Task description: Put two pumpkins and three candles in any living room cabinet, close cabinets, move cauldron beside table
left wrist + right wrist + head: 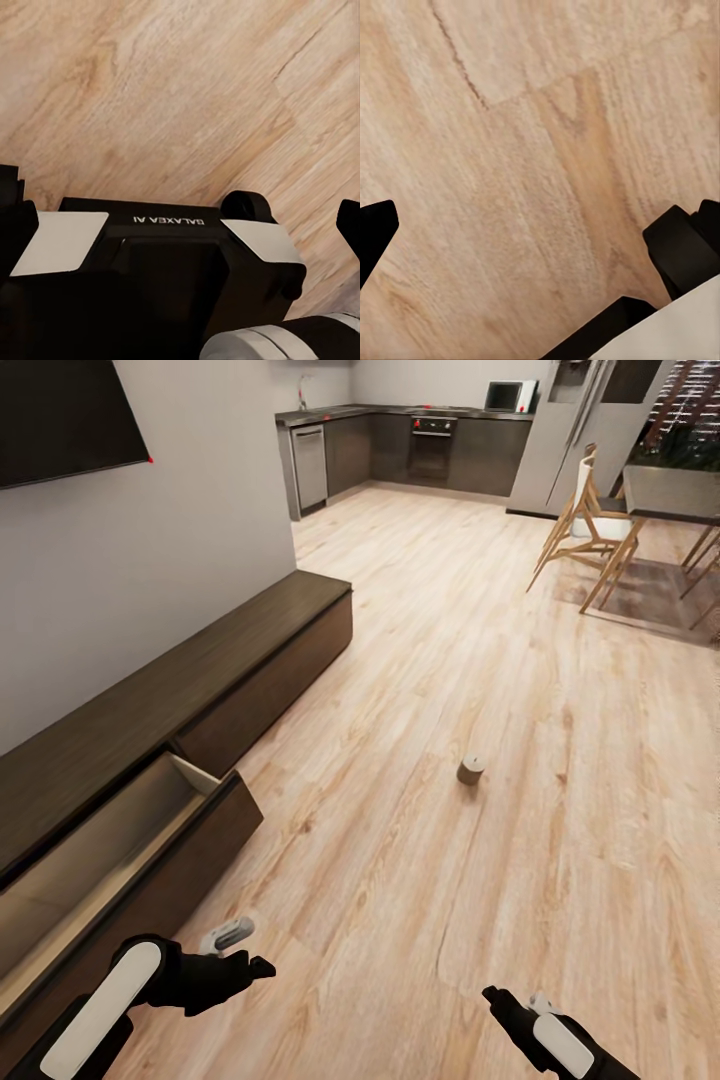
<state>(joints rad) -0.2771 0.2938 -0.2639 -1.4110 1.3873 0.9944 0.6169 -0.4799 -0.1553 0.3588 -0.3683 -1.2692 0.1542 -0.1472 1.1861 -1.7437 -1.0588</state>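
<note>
One candle (471, 769), a short beige-grey stub, stands upright on the wooden floor ahead of me and a little to the right. The cabinet (200, 660) runs along the left wall. Its nearest drawer (120, 840) is pulled open, and the part of the inside that I can see is bare. My left gripper (255, 965) hovers low beside that drawer, open, with its fingers (349, 225) spread over bare floor. The right gripper (492, 995) is also open and holds nothing, its fingers (375, 229) wide apart above the planks. The pumpkins and the cauldron are out of view.
A dining table (665, 490) with wooden chairs (590, 535) stands on the bare floor at the far right. Grey kitchen cupboards (400, 445) and a fridge (575, 430) line the back. A dark TV (60, 415) hangs above the cabinet. Open floor lies between me and the candle.
</note>
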